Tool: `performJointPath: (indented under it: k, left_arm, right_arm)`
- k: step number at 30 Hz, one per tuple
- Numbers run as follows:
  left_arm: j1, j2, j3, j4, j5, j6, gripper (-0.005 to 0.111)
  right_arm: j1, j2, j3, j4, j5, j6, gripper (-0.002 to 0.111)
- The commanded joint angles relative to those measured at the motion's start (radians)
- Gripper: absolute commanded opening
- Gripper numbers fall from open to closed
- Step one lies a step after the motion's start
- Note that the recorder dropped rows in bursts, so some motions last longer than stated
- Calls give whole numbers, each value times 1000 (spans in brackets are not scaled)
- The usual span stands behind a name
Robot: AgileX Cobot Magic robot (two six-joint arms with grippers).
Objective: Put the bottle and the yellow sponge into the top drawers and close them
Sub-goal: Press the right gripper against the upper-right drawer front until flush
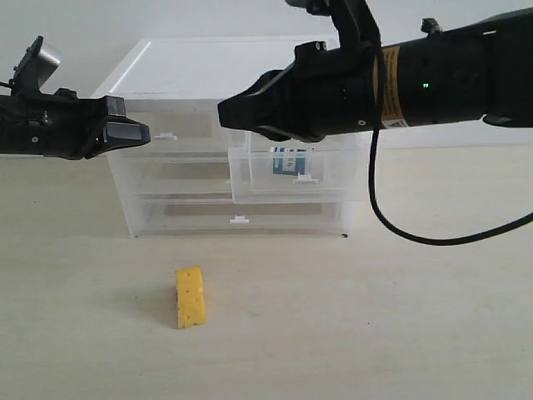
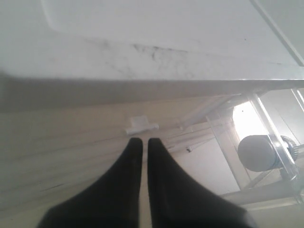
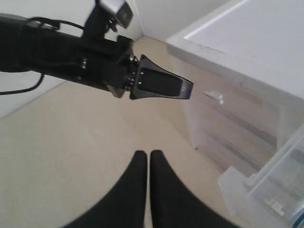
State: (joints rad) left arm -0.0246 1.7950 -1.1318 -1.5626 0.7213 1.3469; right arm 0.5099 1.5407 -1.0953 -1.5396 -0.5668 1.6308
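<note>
Table [image 1: 391, 333] with cabinet [image 1: 187, 179], yellow sponge [image 1: 190, 297]

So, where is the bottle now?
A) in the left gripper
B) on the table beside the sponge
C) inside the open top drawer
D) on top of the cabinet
C: the bottle shows through the clear front of the pulled-out drawer, while the sponge lies alone on the table.
</note>
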Motion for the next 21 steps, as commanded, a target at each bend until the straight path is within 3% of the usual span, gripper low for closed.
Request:
performJointPath:
  k: [1, 6, 10, 12, 21]
  left_arm:
    - [1, -1, 3, -7, 4, 8, 4]
    - [1, -1, 3, -7, 5, 8, 4]
    - [1, -1, 3, -7, 8, 8, 4]
    - [1, -1, 3, -7, 8, 8, 4]
    - [1, -1, 3, -5, 9, 8, 4]
  right_arm:
    - [-1, -14, -11, -16, 48, 40, 0]
    - [-1, -14, -11, -75, 53, 87, 0]
    - [-1, -14, -11, -205, 103, 391, 0]
    - [-1, -18, 1, -205, 104, 419, 0]
    - [-1, -18, 1, -205, -148, 460, 0]
